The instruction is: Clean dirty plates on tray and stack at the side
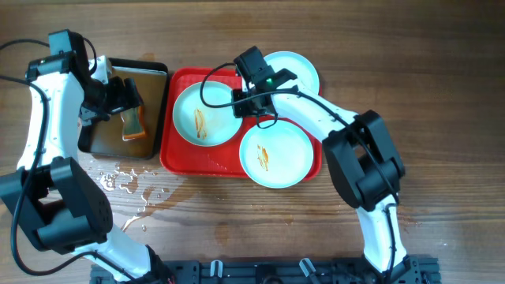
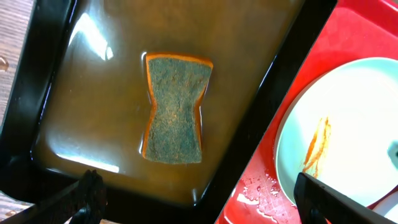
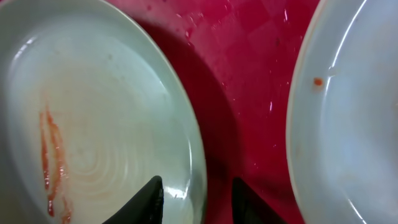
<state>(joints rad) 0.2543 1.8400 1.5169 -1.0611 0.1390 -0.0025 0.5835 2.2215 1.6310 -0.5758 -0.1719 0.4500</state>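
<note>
Three dirty plates in play, and your right pincer [image 3: 198, 183] is down at the streaked plate [image 3: 93, 124]. Jaws part-open, astride its rim: one finger over the bowl, the other over the bare tray [image 3: 249, 62], daylight either side. Nothing gripped yet.

Your left pincer [image 2: 198, 186] hangs spread wide over the black pan [image 2: 37, 87]. The sponge [image 2: 176, 109] lies just beyond its fingertips, between them, untouched in the brown water.

Now the worries. Close on that rim and it may squirt out, because it is thin, shallow and glossy and gives little bite. The tray is beaded with water, so a nudge from either finger could send the plate sliding instead of seating. Just outside the outer finger sits a neighbouring plate [image 3: 348, 124]. I can't tell which of the other two it is. Tilt the first one up carelessly and you'll clip it. On the other side, a soaked sponge will dribble brown water wherever you carry it.

Textures: the plates are round, pale mint and smooth-glazed, with faint rings at the centre and thin orange-brown streaks. A second streaked plate [image 1: 276, 154] lies beside the right pincer, and a cleaner-looking third plate [image 1: 304, 69] behind it. The tray is slick red plastic. The sponge is waisted like an hourglass, orange-bodied, with a coarse grey-green scouring face upward.
</note>
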